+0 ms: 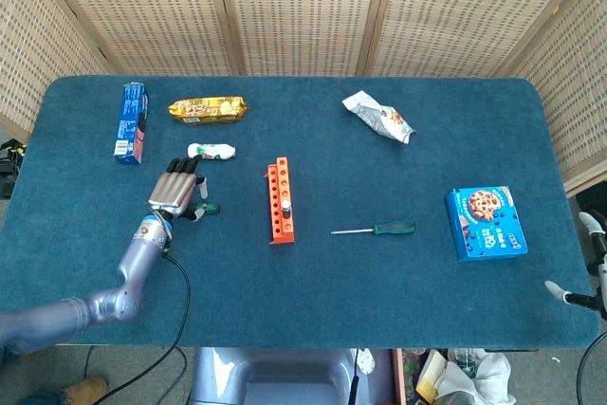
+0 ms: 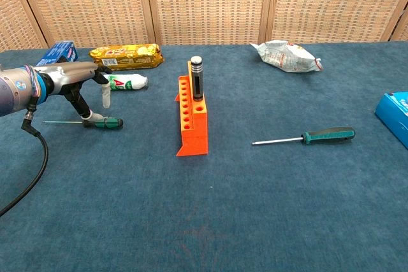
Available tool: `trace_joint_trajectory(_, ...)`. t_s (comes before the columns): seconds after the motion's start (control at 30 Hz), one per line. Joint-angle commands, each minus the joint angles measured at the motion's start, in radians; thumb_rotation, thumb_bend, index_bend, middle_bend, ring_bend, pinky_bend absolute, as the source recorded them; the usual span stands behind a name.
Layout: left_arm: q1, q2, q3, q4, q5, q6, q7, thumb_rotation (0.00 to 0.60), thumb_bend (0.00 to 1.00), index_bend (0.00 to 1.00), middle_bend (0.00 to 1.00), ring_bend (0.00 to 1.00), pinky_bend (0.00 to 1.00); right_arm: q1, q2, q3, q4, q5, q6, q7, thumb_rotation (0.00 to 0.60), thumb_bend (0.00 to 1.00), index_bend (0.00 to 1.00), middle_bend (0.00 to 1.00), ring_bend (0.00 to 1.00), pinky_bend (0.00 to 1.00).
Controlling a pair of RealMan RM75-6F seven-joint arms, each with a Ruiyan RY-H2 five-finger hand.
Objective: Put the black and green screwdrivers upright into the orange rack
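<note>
The orange rack (image 1: 281,204) (image 2: 192,118) stands mid-table with a black-handled tool (image 2: 196,77) upright in its near end. A green-and-black screwdriver (image 2: 104,122) (image 1: 207,208) lies flat to the rack's left. My left hand (image 1: 176,191) (image 2: 81,85) hovers over it with fingers spread downward, and one fingertip (image 2: 94,117) touches it where shaft meets handle. It holds nothing. A second green screwdriver (image 1: 376,230) (image 2: 326,135) lies right of the rack. Only the pale fingertips (image 1: 557,288) of my right hand show at the table's right edge, spread apart.
A blue box (image 1: 131,120) (image 2: 57,50), a gold snack pack (image 1: 207,107) (image 2: 125,55) and a white tube (image 1: 213,151) (image 2: 125,81) lie behind the left hand. A crumpled white bag (image 1: 379,118) (image 2: 287,55) sits far right. A blue cookie box (image 1: 486,223) (image 2: 395,116) lies at right.
</note>
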Motion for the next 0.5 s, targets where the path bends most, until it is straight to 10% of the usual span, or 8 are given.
trace_joint_trajectory(0.03, -0.004, -0.013, 0.002, 0.018, -0.013, -0.017, 0.014, 0.600, 0.28, 0.51, 0.00, 0.00, 0.00, -0.001, 0.000, 0.000, 0.000, 0.000, 0.001, 0.002, 0.600, 0.00, 0.00, 0.00, 0.00, 0.00)
trace_joint_trajectory(0.5, -0.010, -0.076, -0.018, 0.100, -0.045, -0.056, 0.024, 0.600, 0.30, 0.51, 0.00, 0.00, 0.00, 0.001, 0.001, 0.001, 0.005, 0.004, -0.004, 0.009, 0.600, 0.00, 0.00, 0.00, 0.00, 0.00)
